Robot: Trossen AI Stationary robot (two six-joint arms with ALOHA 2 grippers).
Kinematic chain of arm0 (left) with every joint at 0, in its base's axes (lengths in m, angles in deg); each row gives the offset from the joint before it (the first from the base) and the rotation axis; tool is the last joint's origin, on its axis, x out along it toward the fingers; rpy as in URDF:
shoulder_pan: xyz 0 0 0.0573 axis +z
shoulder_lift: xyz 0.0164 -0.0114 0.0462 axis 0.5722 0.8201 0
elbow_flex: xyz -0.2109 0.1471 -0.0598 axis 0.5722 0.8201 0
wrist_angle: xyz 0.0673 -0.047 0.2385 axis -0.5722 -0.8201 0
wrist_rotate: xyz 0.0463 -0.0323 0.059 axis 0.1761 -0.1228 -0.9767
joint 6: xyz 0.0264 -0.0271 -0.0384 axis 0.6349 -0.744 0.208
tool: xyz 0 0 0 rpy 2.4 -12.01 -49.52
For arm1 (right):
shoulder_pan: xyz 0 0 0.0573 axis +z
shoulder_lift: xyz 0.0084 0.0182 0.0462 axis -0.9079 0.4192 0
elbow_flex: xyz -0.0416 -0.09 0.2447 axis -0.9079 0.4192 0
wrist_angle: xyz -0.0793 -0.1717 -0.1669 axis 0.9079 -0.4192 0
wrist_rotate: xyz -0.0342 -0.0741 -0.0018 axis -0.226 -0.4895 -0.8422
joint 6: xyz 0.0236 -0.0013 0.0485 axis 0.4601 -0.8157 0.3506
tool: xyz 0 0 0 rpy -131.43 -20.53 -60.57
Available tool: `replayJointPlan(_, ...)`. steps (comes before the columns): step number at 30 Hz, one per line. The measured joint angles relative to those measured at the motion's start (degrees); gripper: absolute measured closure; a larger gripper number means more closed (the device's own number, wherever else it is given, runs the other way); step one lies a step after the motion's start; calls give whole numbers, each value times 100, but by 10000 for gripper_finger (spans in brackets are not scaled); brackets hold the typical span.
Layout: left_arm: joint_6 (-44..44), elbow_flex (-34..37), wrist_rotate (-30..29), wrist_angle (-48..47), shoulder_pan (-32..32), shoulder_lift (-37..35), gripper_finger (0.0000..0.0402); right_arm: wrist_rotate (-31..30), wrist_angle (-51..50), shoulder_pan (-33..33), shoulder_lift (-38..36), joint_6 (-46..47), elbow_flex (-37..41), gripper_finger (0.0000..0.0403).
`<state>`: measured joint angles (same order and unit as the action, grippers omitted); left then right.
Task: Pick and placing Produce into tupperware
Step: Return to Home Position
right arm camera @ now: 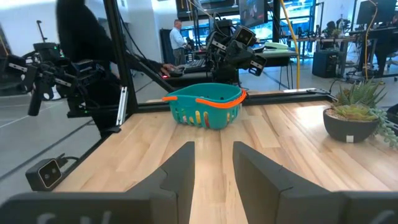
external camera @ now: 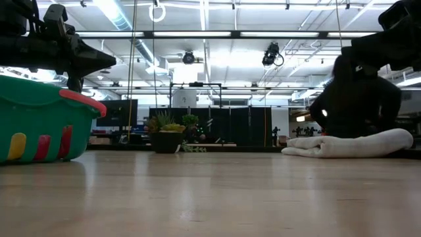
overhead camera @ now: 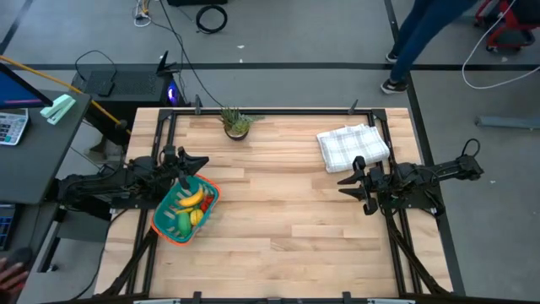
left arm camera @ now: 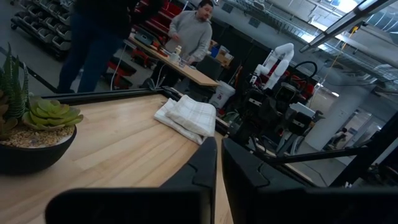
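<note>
Biggest thing first: the wooden table (overhead camera: 278,211) has nothing loose on it that needs picking up, as far as I can see. The teal basket (overhead camera: 159,221) sits right below the left claw (overhead camera: 196,162), with its orange rim just under the fingertips. That claw is pinched almost closed and holding nothing. The right claw (overhead camera: 350,184) hangs well apart from it across the table, fingers spread, also empty. The checked cloth (overhead camera: 353,145) lies just beside it, and the little potted plant (overhead camera: 237,123) is farther off, between the two claws and toward the back edge.

The produce looks done: the banana (overhead camera: 191,199), a green piece (overhead camera: 180,225) and a red bit (overhead camera: 205,205) all lie inside the basket.

My worry is the pull-back. If the left arm retreats low, a finger could hook that rim and drag or tip the basket, dumping the fruit. The right one could snag the cloth if it swings that way. Someone's also walking past the far corner.
</note>
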<state>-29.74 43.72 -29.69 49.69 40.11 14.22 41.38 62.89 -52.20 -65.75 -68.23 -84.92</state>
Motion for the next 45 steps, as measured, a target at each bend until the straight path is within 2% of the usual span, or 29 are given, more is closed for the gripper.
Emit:
replayJointPlan(8,3,0,0,0,1,0,363,0,0,0,0,0,0,286)
replayJointPlan(19,-2,0,0,0,1,0,376,0,0,0,0,0,2,286)
replayJointPlan(30,3,0,0,0,1,0,363,0,0,0,0,0,2,286)
replayJointPlan(45,1,0,0,0,0,-1,373,-1,0,0,0,0,2,286)
